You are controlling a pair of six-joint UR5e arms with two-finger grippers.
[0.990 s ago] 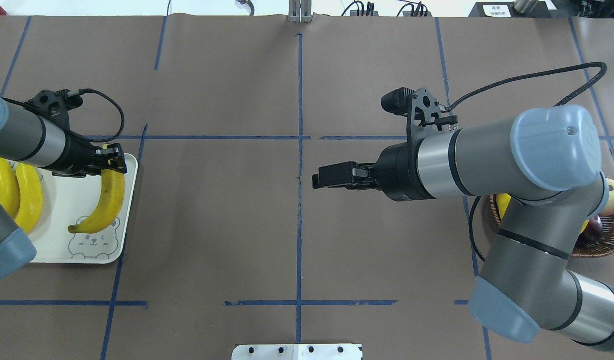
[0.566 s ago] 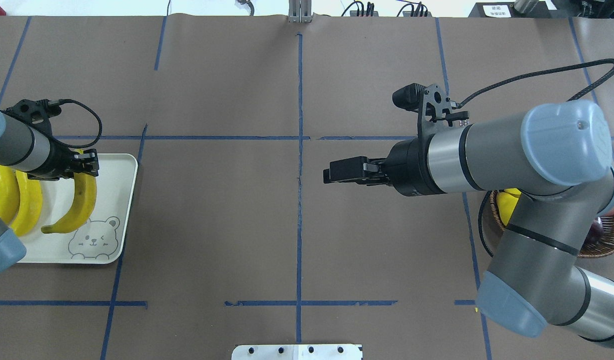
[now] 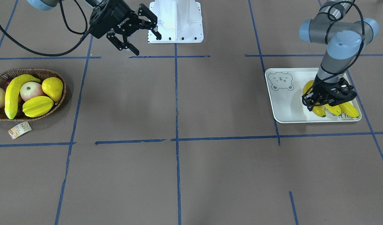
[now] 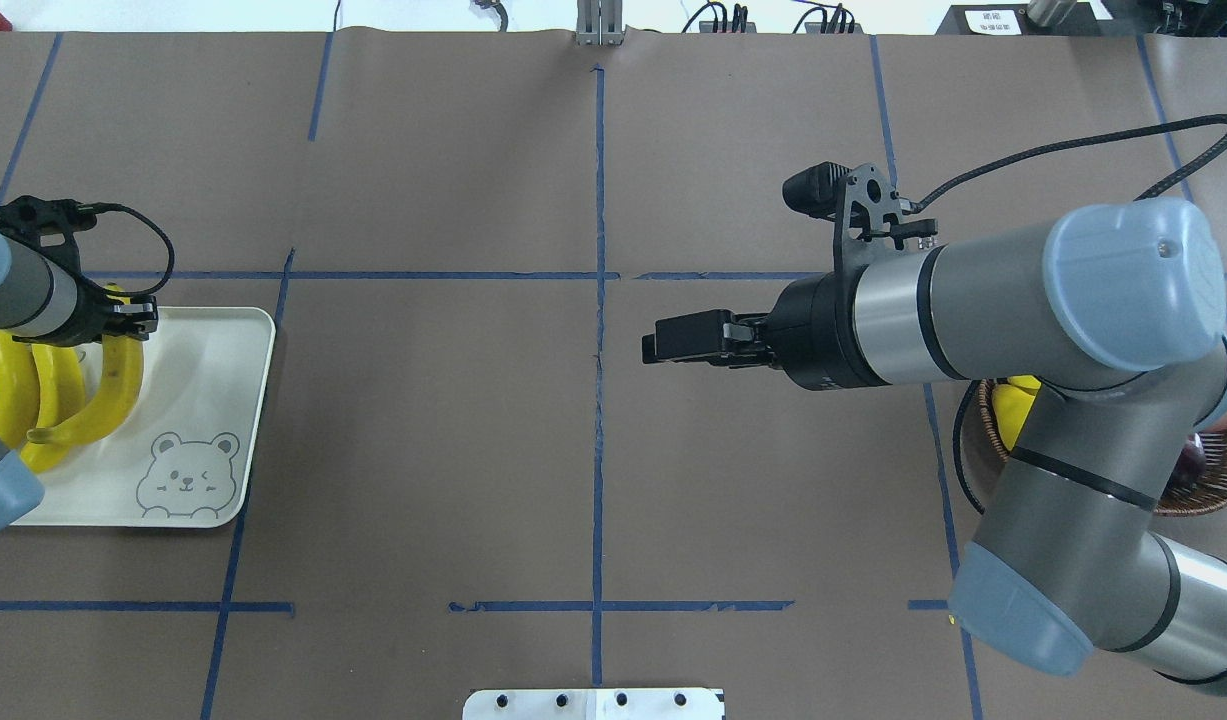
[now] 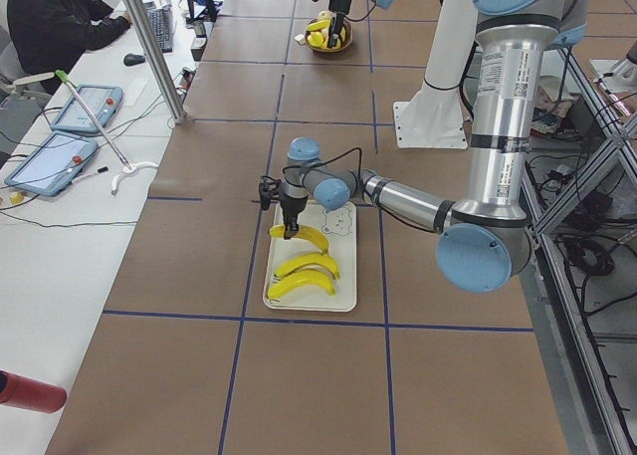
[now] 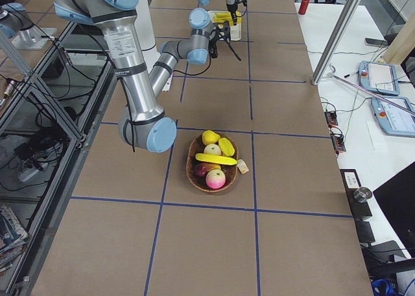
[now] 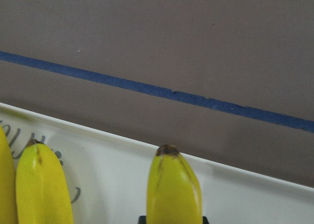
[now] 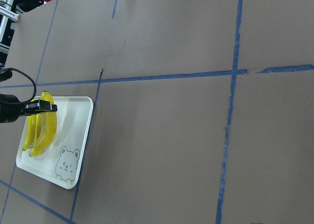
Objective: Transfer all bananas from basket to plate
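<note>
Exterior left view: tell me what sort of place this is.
Probably a robotics lab: blue tape gridding the brown table, teach pendants on a side desk where a person sits, plus the left arm.

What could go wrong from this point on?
1. The left gripper grips the held banana by one end, its free end close against the two placed bananas on the plate. Released here, it may roll onto them or shove them toward the rim.
2. The last banana in the basket lies among other fruit, including a yellow pear and starfruit. The open right gripper might pick the wrong fruit or knock others out.
</note>
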